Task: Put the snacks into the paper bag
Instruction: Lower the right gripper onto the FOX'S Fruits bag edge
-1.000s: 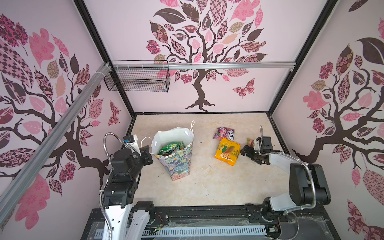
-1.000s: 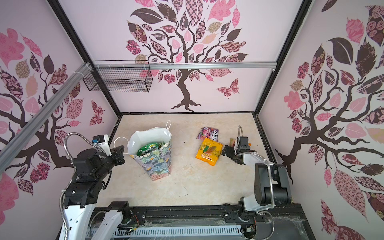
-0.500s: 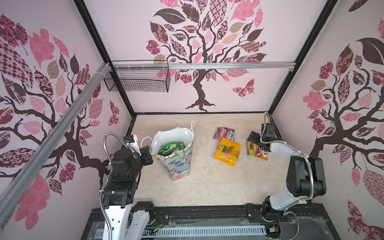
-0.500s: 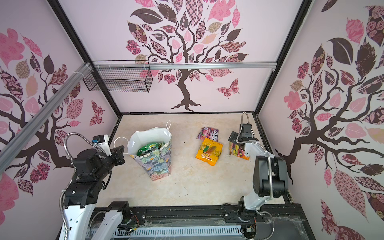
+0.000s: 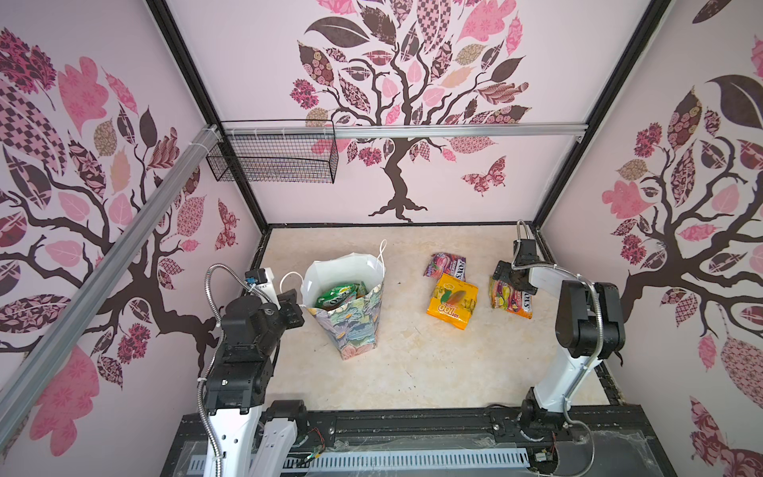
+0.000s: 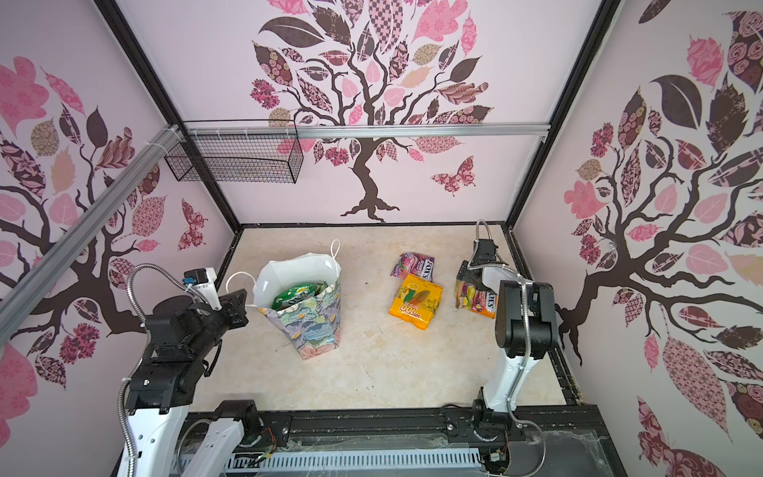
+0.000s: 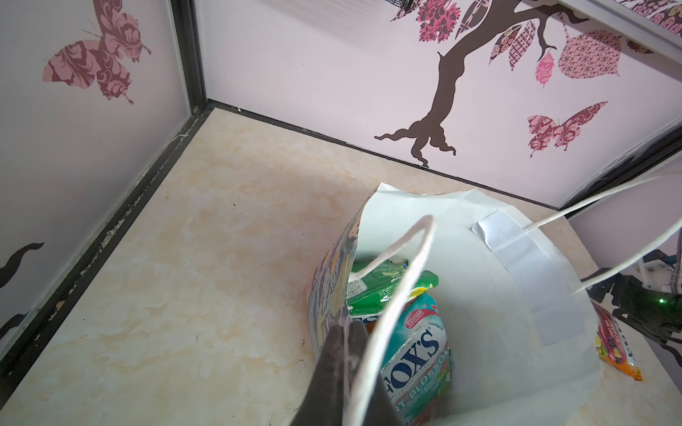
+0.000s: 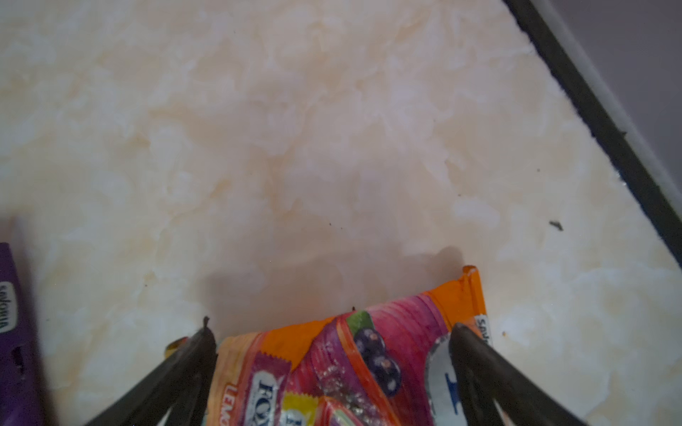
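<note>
A: How is the paper bag (image 5: 344, 305) filling?
B: It's standing left of centre, holding green and teal snacks (image 7: 417, 354); three are lying outside.
A: Grippers?
B: The left gripper (image 7: 345, 328) is pinching its rim; the right gripper (image 8: 332, 332) is straddling the orange pouch (image 5: 514, 299), spread wide, gripping nothing.

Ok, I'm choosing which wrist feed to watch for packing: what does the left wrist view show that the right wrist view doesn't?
Left wrist only: the white inside of the floral paper bag, holding a teal FOX'S plastic pouch and a green plastic pouch, with the left gripper shut on the bag's rim. Right wrist only: the edge of a purple plastic pouch, and the right gripper standing open astride an orange FOX'S plastic pouch. Both: that orange pouch and the beige marbled tabletop.
</note>
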You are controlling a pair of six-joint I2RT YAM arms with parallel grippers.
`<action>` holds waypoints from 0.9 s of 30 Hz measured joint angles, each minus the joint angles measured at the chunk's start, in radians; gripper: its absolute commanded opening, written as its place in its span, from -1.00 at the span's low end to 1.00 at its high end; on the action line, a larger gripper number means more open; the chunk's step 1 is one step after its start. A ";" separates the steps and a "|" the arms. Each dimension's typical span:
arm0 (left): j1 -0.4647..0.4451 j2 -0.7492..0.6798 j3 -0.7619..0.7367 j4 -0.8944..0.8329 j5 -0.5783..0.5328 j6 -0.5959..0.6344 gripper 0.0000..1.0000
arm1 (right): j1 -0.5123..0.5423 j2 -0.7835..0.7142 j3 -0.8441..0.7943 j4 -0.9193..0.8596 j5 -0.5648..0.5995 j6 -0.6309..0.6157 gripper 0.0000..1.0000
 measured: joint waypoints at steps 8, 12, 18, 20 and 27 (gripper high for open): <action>0.000 -0.010 0.000 0.000 0.000 0.003 -0.81 | -0.002 -0.027 -0.054 0.014 -0.077 0.014 0.99; 0.000 -0.014 0.000 0.000 0.000 0.003 -0.81 | -0.002 -0.111 -0.154 0.044 -0.146 0.034 0.99; 0.000 -0.016 0.000 -0.001 -0.003 0.003 -0.81 | 0.006 -0.274 -0.349 0.132 -0.294 0.083 0.97; 0.000 -0.016 0.000 -0.001 -0.004 0.003 -0.81 | 0.013 -0.324 -0.406 0.152 -0.342 0.096 0.96; 0.000 -0.016 0.000 -0.001 -0.007 0.002 -0.81 | 0.076 -0.573 -0.607 0.133 -0.415 0.149 0.90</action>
